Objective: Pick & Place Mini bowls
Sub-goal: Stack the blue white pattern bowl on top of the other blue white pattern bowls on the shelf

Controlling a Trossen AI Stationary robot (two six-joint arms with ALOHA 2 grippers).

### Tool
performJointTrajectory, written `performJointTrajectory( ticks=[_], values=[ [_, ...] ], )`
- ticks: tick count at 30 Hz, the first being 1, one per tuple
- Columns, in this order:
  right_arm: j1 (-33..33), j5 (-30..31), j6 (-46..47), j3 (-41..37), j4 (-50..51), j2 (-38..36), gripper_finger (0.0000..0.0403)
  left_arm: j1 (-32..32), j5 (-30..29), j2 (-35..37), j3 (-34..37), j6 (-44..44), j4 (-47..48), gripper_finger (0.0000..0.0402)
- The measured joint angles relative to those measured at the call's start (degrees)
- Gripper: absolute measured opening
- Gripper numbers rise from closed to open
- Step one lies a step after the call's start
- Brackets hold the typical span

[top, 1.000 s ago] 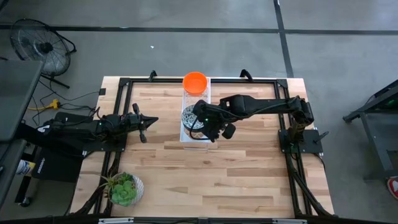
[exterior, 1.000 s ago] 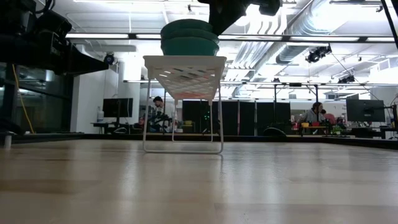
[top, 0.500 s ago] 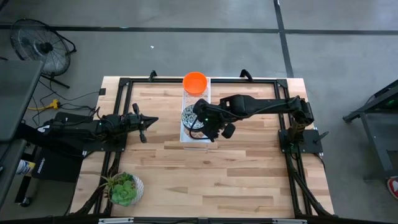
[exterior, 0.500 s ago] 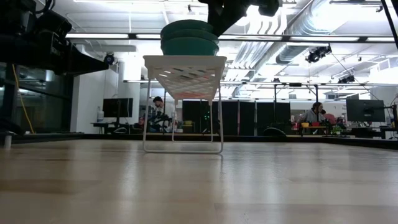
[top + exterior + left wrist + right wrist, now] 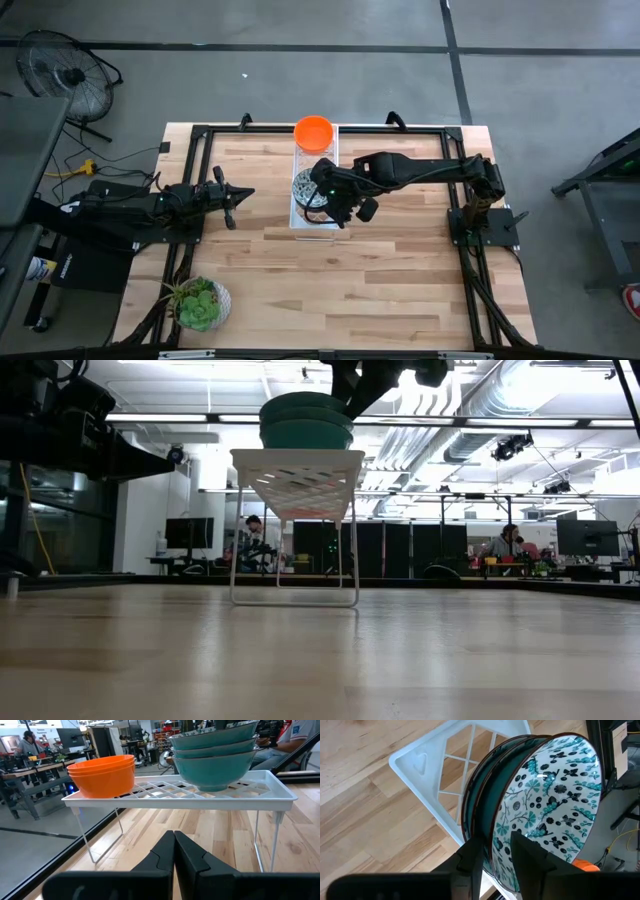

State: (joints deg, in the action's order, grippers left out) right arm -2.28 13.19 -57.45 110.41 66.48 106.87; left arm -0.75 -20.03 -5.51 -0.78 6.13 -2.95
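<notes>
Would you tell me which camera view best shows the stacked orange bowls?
The left wrist view: the orange plastic bowls show side-on, nested. The high view shows one orange disc; the right wrist view, an orange sliver; the low view, none.

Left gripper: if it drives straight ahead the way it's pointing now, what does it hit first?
Probably the white wire rack. The shut left gripper points at the gap under its shelf, so it may pass beneath first; depth is unclear.

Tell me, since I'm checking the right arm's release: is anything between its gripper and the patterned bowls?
Nothing visible. The right gripper straddles the rim of the top patterned bowl, one finger inside and one outside, with the stack sitting on the white rack. The left gripper waits shut, away from the rack.
</notes>
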Motion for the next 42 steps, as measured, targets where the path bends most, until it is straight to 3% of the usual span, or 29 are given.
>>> performJointTrajectory(
  ticks=[18, 31, 42],
  values=[
    [-0.7, -0.7, 0.8, 3.3, 1.4, -0.4, 0.0088, 0.0, 0.0, 0.0, 0.0, 0.0, 0.0, 0.0001],
    [-2.7, 2.6, 2.3, 3.3, 2.8, -0.5, 0.0087, 0.0, 0.0, 0.0, 0.0, 0.0, 0.0, 0.0001],
    [-4.3, 3.8, 8.5, 3.2, 2.7, -2.0, 0.0087, 0.0, 0.0, 0.0, 0.0, 0.0, 0.0, 0.0001]
  ],
)
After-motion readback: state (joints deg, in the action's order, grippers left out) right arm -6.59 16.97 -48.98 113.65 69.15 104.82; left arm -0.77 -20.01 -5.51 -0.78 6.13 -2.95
